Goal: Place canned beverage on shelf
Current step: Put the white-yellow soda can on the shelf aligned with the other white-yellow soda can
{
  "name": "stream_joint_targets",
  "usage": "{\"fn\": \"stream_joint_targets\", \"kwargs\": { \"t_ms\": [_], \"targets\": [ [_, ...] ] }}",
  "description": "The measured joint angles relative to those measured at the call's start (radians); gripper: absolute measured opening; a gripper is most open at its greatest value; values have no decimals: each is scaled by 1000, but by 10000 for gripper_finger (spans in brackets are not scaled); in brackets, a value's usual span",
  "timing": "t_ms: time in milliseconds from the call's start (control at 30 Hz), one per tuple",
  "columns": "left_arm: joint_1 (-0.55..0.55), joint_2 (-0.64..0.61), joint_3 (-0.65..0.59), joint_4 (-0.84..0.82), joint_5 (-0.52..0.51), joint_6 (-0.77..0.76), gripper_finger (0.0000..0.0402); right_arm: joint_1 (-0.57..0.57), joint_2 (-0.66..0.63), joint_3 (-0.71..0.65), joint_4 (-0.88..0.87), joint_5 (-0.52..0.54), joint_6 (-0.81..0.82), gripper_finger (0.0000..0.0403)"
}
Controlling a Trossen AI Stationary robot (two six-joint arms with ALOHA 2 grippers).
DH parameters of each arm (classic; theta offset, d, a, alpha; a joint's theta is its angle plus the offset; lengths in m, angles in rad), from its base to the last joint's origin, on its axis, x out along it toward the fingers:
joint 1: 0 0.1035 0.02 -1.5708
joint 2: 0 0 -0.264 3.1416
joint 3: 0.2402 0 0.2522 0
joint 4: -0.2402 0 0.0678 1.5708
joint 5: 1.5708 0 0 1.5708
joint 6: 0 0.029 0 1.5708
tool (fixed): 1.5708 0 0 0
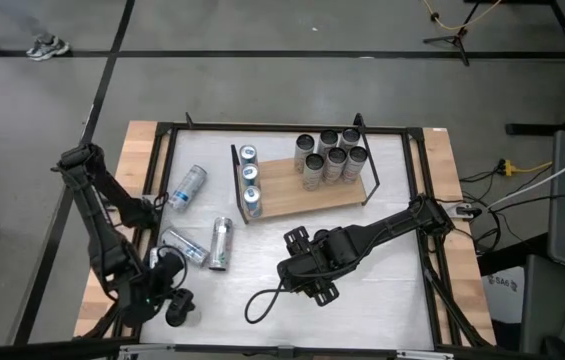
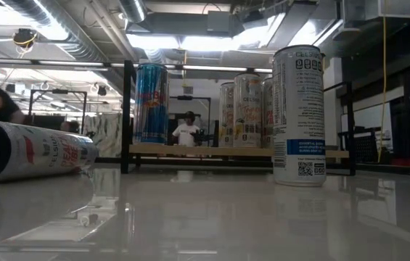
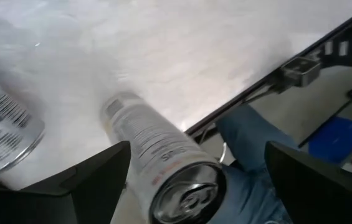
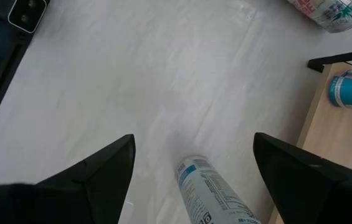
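The right hand (image 1: 307,275) hovers over the white counter (image 1: 382,290) in front of the shelf (image 1: 307,190), its fingers spread apart with nothing between them; its wrist view shows an upright can (image 4: 216,190) between the two fingers, seemingly just below them, though whether it is the can standing alone in the low view (image 2: 299,116) is hard to say. The left hand (image 1: 167,285) sits at the counter's near left corner, fingers likewise apart and holding nothing, with an upright can (image 3: 160,162) framed between them, so it looks lined up for a grasp along that can's body. The shelf holds a row of blue-topped cans (image 1: 250,180) at its left end and a cluster of grey cans (image 1: 332,155) at its right, leaving bare board in the middle where more would fit. Three cans remain lying loose on the counter (image 1: 190,185) to the left of the shelf, so the task looks partly done.
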Motion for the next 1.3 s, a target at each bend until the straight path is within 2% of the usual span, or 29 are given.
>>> {"fn": "stream_joint_targets", "kwargs": {
  "t_ms": [367,633,833,1033,1300],
  "targets": [
    [-19,0,11,-18,-31,22,361,0,0,0,2,0,0,321],
    [-19,17,180,-223,-72,45,361,0,0,0,3,0,0,321],
    [-13,136,358,-379,-71,77,361,0,0,0,3,0,0,321],
    [-14,293,505,-526,62,73,361,0,0,0,3,0,0,321],
    [-17,392,565,-534,83,72,361,0,0,0,5,0,0,321]
  ]
}}
